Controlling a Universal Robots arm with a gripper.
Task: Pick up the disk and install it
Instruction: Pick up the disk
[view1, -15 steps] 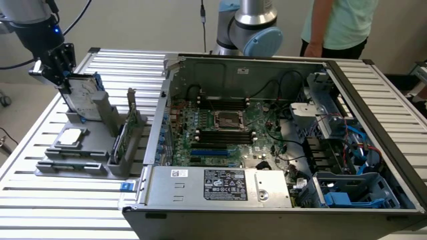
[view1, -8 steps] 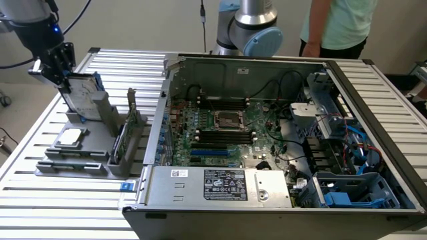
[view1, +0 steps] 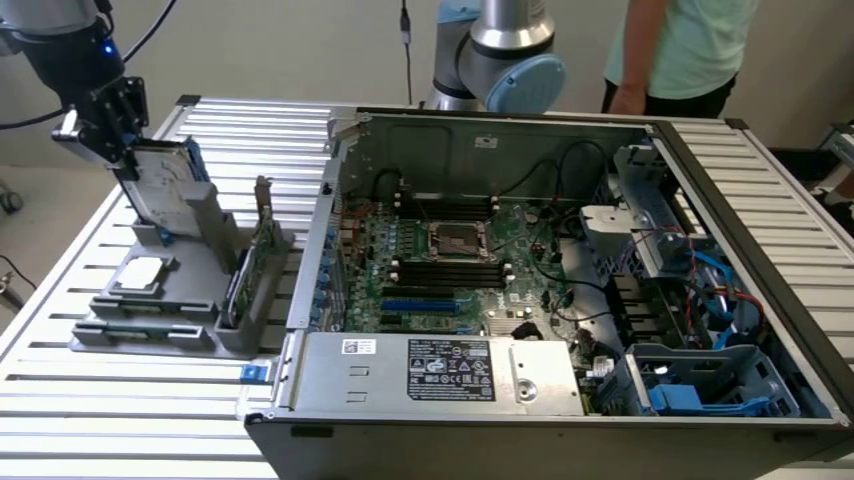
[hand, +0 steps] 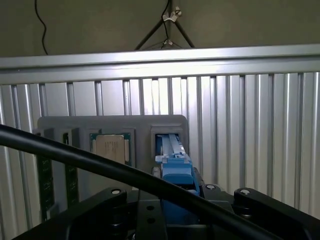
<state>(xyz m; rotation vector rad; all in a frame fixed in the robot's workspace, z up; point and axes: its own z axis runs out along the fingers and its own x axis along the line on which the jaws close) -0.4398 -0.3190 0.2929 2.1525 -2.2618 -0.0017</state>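
The slatted metal bench (view1: 747, 170) is carrying everything. In the exterior view, an open computer case (view1: 534, 135) is lying across the bench's middle and three o'clock side, with its motherboard facing up. A person in a pale green shirt (view1: 687, 45) is standing behind the case at about one o'clock. At nine o'clock of the case, a grey holder (view1: 134, 330) is sitting on the bench. The disk (view1: 167, 190) is standing on edge in a slot at the holder's twelve o'clock end, leaning slightly, with a blue rail along its edge. The gripper (view1: 118, 150) is sitting at the disk's top, and its jaws are clamping the upper end. In the wrist view the blue rail is lying between them. A small square chip (view1: 143, 272) is lying flat in the holder at six o'clock of the disk. A thin green card (view1: 238, 285) is standing on edge at the holder's three o'clock side.
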